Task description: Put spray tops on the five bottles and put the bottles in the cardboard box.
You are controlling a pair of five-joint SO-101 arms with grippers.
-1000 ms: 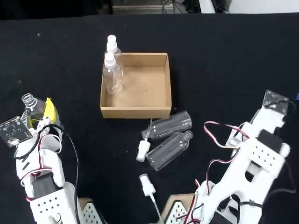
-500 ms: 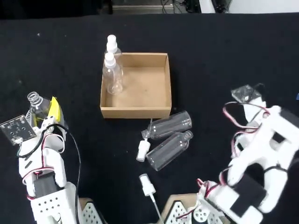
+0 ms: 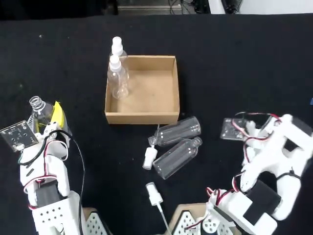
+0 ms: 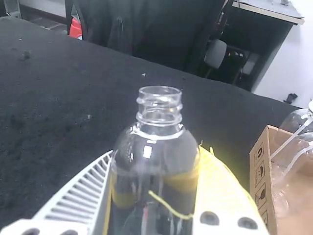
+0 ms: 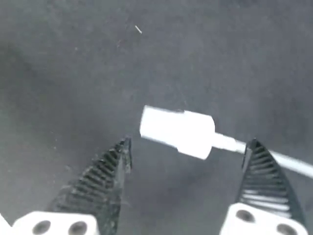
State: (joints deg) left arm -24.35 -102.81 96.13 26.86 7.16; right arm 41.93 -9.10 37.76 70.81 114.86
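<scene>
Black table [image 3: 244, 58]: cardboard box [image 3: 142, 118], five bottles [image 3: 178, 131], spray tops [image 3: 154, 195].

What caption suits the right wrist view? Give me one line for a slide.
Right gripper, jaws open, poised over a loose white spray top lying on the black table.

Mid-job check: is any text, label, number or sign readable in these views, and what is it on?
No words or numbers can be read.
cardboard box: a column of small dark printed symbols on its outer wall, too small to make out.
uncapped bottle: clear, no label.
</scene>
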